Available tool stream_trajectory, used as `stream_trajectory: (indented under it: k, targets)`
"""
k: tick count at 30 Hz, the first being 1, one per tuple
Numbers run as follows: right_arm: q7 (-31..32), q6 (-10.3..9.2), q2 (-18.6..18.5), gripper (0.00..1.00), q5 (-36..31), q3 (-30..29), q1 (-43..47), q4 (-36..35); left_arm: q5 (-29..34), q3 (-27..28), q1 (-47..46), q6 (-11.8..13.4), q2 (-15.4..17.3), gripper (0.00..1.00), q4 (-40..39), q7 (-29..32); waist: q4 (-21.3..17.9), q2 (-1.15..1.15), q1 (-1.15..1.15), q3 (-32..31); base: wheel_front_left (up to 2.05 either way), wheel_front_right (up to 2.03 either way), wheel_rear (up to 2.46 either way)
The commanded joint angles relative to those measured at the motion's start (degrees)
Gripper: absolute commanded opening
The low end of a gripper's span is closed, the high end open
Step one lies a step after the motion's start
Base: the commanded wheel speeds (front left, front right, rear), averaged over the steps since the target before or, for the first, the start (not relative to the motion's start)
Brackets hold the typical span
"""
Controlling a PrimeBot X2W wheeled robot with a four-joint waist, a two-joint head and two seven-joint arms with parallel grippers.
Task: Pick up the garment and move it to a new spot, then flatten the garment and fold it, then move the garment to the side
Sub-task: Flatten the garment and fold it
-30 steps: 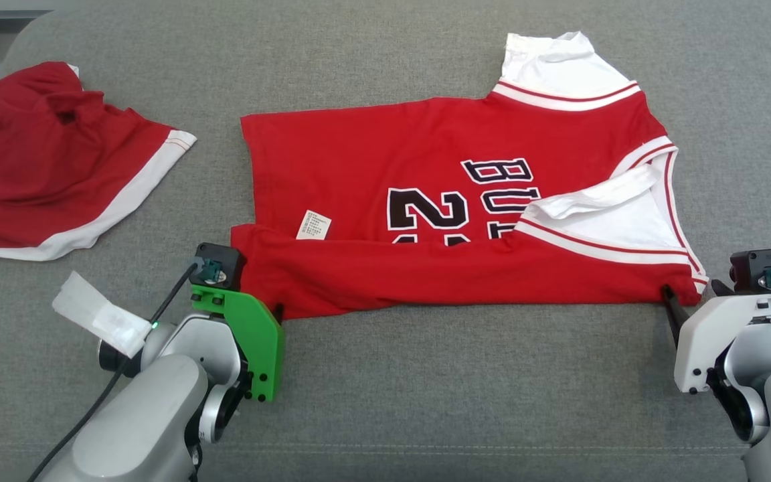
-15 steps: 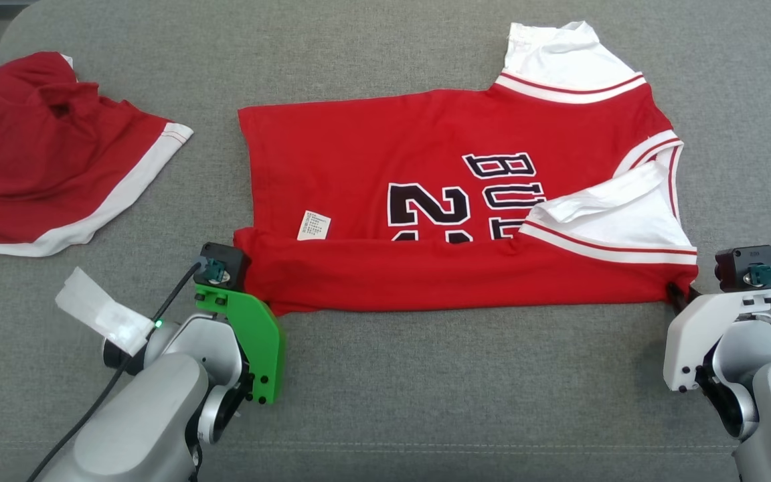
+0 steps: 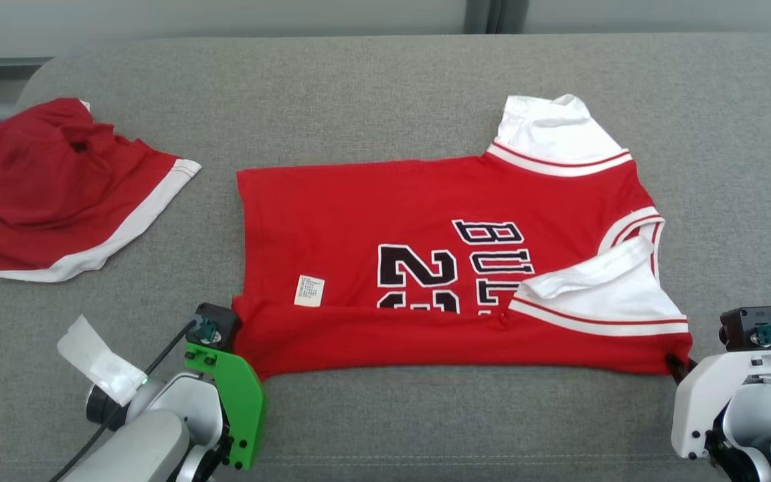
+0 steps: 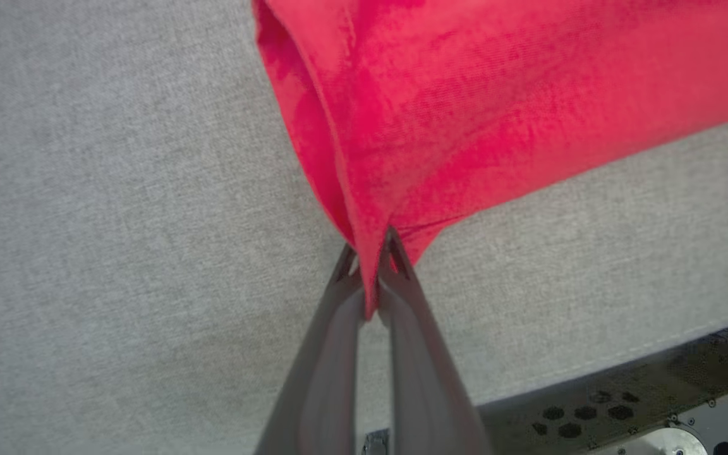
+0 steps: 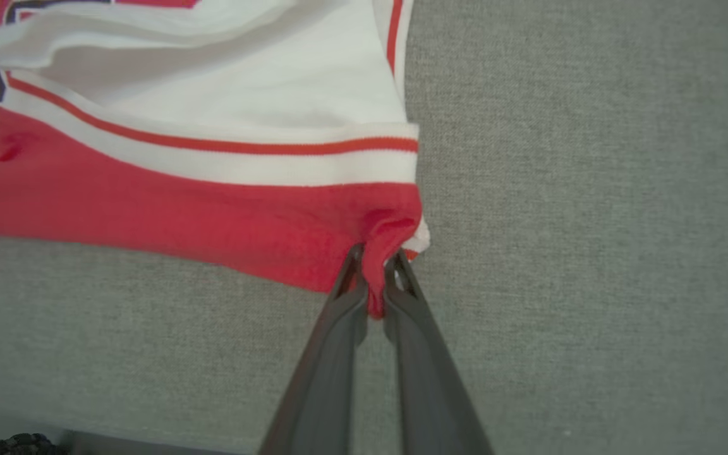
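A red jersey [image 3: 425,221] lies flat on a grey cloth-covered bench [image 3: 385,87], seen from above by the head camera. Its long axis runs from 9 o'clock to 3 o'clock: the hem is at the 9 o'clock end, and the white-trimmed shoulders and neck are at the 3 o'clock end. The side nearest the robot is already turned over as a narrow band, which covers the lower part of the black number and lettering.

The left tool [image 4: 373,265] is clamped on the hem-end corner of that near band, with red cloth pinched between its two dark fingers. The right tool [image 5: 376,272] is clamped the same way on the shoulder-end corner, just below the white armhole trim. The two grips sit at opposite ends of the near edge and roughly level with each other. The rest of the jersey lies toward 12 o'clock from both.

The next move probably depends on opening both tools and letting go of the corners, leaving the band as it lies.

A second red garment, the shorts [image 3: 57,187], lies crumpled well apart at 10 o'clock.
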Motion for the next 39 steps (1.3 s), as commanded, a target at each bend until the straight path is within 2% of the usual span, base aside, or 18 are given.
stream_trajectory:
  k: [1,10,11,12,13,14,21,25,31,34,36,39]
  targets:
    - [0.46,-0.12,-0.16,0.0,0.26,-0.51,1.28,-0.56,0.21,-0.11,1.26,0.14,1.19,0.0,-0.24,0.41,-0.45,0.0,0.0,-0.87,0.0,0.0,0.0]
    - [2.18,-0.12,1.85,0.0,0.67,-1.31,5.5,-3.65,-0.12,-0.94,4.36,1.43,3.92,0.0,-3.61,1.88,-0.9,0.0,0.0,-1.7,0.0,0.0,0.0]
    - [2.46,-0.12,1.91,0.0,0.69,-0.95,5.73,-3.48,-0.06,-0.92,4.52,1.67,4.08,0.06,-3.78,1.78,-0.93,0.0,0.0,-1.73,0.0,0.0,0.0]
    - [2.69,-0.12,1.96,0.03,0.9,-0.59,5.93,-3.28,-0.24,-1.05,4.88,1.75,4.28,0.27,-3.76,2.18,-0.94,0.0,0.0,-1.81,0.0,0.0,0.0]
    - [2.48,-0.12,2.0,0.46,1.03,-0.47,5.96,-3.23,-0.41,-1.09,5.26,1.93,4.36,1.0,-3.86,2.26,-0.95,0.0,0.0,-1.92,0.0,0.0,0.0]
    - [1.98,-0.12,2.24,1.0,1.24,-0.63,5.89,-3.15,-0.35,-0.85,5.35,2.19,4.32,1.0,-3.92,1.9,-0.97,0.0,0.0,-2.08,0.0,0.0,0.0]
    - [-1.64,-0.1,3.53,1.0,1.7,-2.14,6.33,-3.28,-3.08,2.46,8.68,4.72,3.79,1.0,-4.93,-2.81,-0.88,0.0,0.0,-4.46,0.0,0.0,0.0]
    - [-5.14,-0.1,5.23,1.0,2.32,-3.72,6.63,-4.47,-4.11,6.37,11.86,7.41,3.16,1.0,-6.42,-10.01,-0.58,0.0,0.0,-6.42,0.0,0.0,0.0]
    - [-9.93,-0.08,7.16,1.0,2.88,-4.77,7.29,-5.07,-4.31,12.52,15.23,10.1,0.25,1.0,-8.8,-24.56,0.3,0.0,0.0,-10.34,0.0,0.0,0.0]
    - [-13.32,-0.08,7.41,1.0,3.09,-5.07,7.38,-4.46,-4.89,14.73,16.26,9.39,-1.84,1.0,-9.71,-30.96,0.78,0.0,0.0,-11.55,0.0,0.0,0.0]
    - [-14.52,-0.08,7.52,1.0,3.46,-4.84,7.16,-4.18,-5.28,15.33,16.65,9.06,-2.54,1.0,-9.75,-32.75,0.92,0.0,0.0,-11.94,0.0,0.0,0.0]
    - [-18.4,-0.08,7.65,1.0,5.18,-3.6,6.67,-2.83,-6.37,16.54,17.29,6.57,-4.38,1.0,-9.46,-37.49,1.3,0.0,0.0,-13.06,0.0,0.0,0.0]
